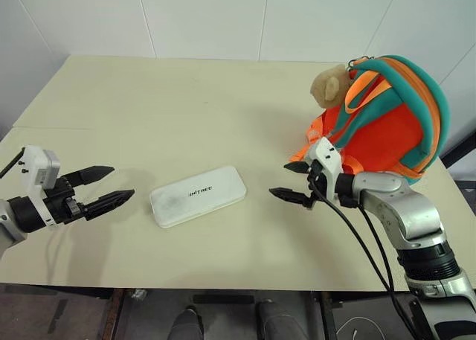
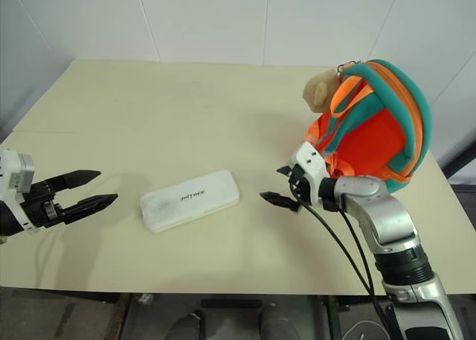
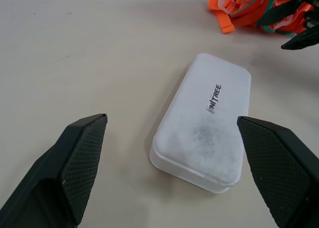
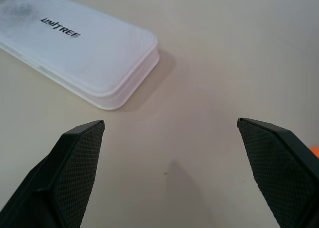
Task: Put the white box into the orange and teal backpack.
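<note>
You are at the approach step: nothing is held yet, and the white box (image 1: 198, 196) lies flat on the counter (image 1: 186, 109), lettering up, untouched, with the orange and teal backpack (image 1: 388, 117) well apart from it, propped upright toward the counter's far right corner. Your left end effector (image 1: 104, 185) hovers just off one short end of the box with its fingers spread wide, and your right end effector (image 1: 294, 181) hovers off the box's other short end, between box and backpack, equally wide and empty. Judging from this, the next move calls for closing in on the box; it is flat and low, so a pinch across its narrow width or a squeeze from both ends looks the likeliest way to lift it, and the smooth rounded shell may slip if you grip shallow. You have plenty of bare counter around the box, on the far side especially, so there is room to swing. Mind the near counter edge, which runs close to the box, and the backpack straps just behind your right end effector. Whether the backpack's mouth is open, you cannot tell from here.
</note>
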